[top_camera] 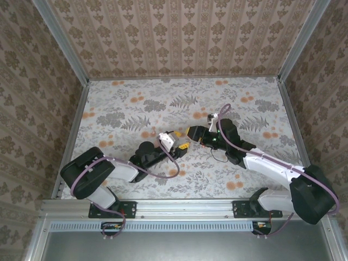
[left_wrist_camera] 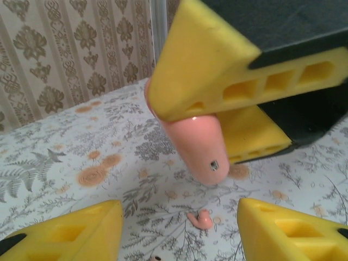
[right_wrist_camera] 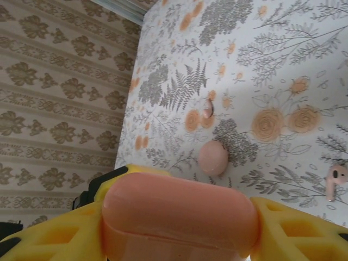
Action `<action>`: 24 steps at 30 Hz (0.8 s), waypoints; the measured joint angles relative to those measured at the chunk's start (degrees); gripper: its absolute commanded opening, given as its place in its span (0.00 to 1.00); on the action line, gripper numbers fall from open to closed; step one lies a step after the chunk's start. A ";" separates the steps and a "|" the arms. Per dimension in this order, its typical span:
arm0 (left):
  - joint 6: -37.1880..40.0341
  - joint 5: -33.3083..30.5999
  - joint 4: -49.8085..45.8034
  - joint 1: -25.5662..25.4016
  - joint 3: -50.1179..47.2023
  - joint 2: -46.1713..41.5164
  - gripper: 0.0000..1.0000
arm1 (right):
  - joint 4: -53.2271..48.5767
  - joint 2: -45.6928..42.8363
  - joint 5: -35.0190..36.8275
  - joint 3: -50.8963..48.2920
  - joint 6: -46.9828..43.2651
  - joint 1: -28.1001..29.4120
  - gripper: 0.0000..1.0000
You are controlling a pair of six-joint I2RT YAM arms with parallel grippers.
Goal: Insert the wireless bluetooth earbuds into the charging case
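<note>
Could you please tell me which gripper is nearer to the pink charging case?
Right. The right gripper holds the charging case clamped in its grip. The left gripper sits just short of the case, jaws apart, not touching it.

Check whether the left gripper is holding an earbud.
No: the earbud lies loose on the table, untouched well below the open fingers of the left gripper.

Centre of the table: your left gripper (top_camera: 178, 143) and right gripper (top_camera: 191, 132) stand nose to nose, close together. The charging case (left_wrist_camera: 198, 147), clamped in the right gripper, hangs just ahead of the gap between the spread left fingers (left_wrist_camera: 70, 234). One earbud (left_wrist_camera: 201, 219) lies on the cloth below it. Patterned walls (top_camera: 174, 32) close three sides, and the far table (top_camera: 163, 92) is open to you.
</note>
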 measured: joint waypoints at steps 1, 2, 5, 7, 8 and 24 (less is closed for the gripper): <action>-0.02 -0.28 0.20 -0.04 0.11 -0.02 0.58 | 0.35 -0.31 0.02 -0.07 0.17 0.24 0.56; -0.11 -0.72 0.26 -0.11 0.22 -0.04 0.57 | 0.81 -0.57 0.00 -0.26 0.24 0.42 0.56; -1.16 -1.73 0.42 -0.11 0.50 -0.15 0.57 | 1.25 -1.53 0.04 -1.16 0.79 1.01 0.56; -1.99 -1.86 0.35 -0.11 0.59 -0.33 0.57 | 1.51 -2.19 0.70 -1.75 1.29 1.42 0.56; -2.29 -1.86 0.39 -0.31 0.59 -0.44 0.57 | 1.81 -2.51 1.01 -1.95 1.42 1.57 0.56; -5.22 -0.31 -0.13 -0.85 2.19 -1.18 0.56 | 4.33 -3.87 4.15 -2.64 1.68 2.58 0.56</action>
